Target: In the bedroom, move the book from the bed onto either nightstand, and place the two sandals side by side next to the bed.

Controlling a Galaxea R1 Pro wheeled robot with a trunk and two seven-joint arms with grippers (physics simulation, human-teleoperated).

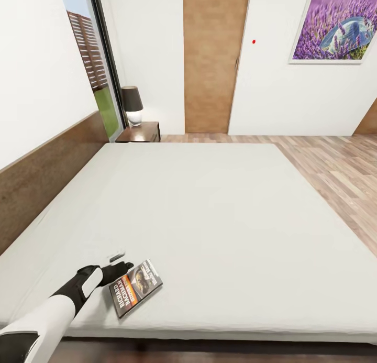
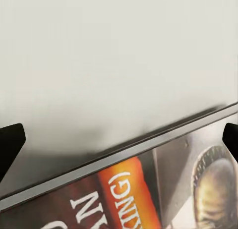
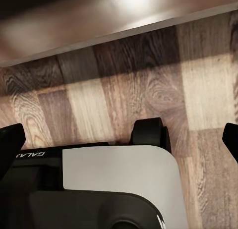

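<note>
The book lies flat near the bed's front edge, just beside the left end effector, whose fingers are spread wide, holding nothing.

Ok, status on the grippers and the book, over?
Left gripper open, at the book's edge, not gripping. Book flat on bed, near corner. Right gripper open, low over wood floor. Nothing in the way.
</note>
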